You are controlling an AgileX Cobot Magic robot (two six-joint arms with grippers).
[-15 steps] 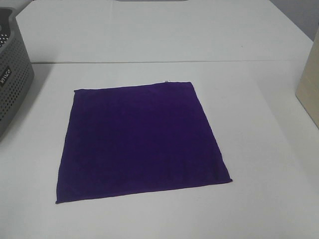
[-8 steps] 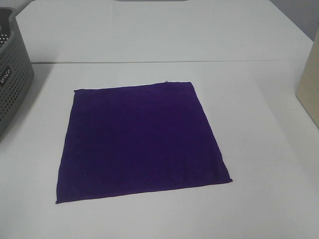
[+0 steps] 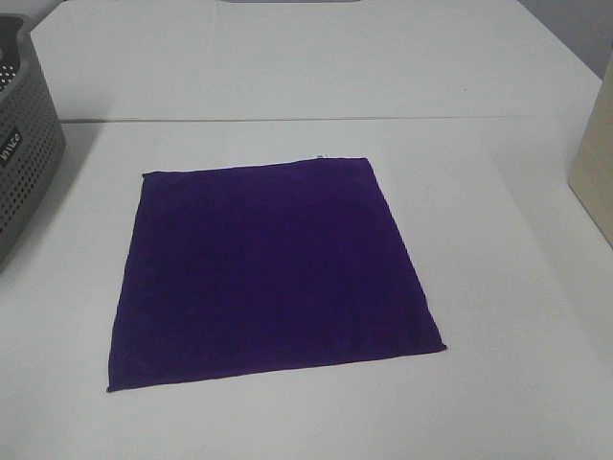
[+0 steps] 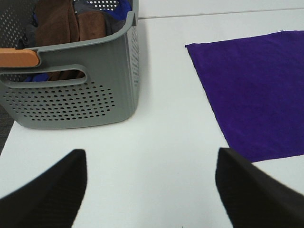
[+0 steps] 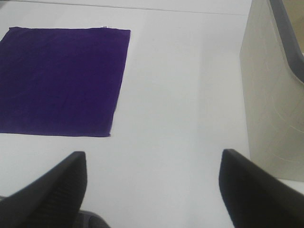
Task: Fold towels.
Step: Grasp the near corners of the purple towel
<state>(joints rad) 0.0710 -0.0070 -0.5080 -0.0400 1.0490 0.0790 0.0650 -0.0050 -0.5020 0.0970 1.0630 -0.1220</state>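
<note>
White flat table [image 3: 498, 383] carries everything; a seam line crosses it beyond the towel.

Dark purple square cloth towel [image 3: 273, 268] lies flat and fully spread, unfolded, ahead of both claws, on the inner side of each. Nothing touches it.

Grey perforated plastic laundry basket [image 4: 85, 90] stands ahead of the left claw on its outer side, clear of the towel with bare table between them.

Beige smooth-walled bin with a grey rim [image 5: 270, 95] stands ahead of the right claw on its outer side, well apart from the towel.

Left claw [image 4: 151, 153] – black fingers [image 4: 52, 190] spread wide, nothing between them, over bare table short of both basket and towel.

Right claw [image 5: 153, 153] – also spread wide and holding nothing, over bare table, with the towel's near corner just ahead on its inner side. Neither claw shows in the high view.

Brown folded cloths [image 4: 57, 23] sit in the basket, with a bit of blue fabric [image 4: 124, 8] beside them.

Orange grip [image 4: 16, 58] sits on the basket's rim.

Small white tag [image 3: 321, 156] is on the towel's far edge.
</note>
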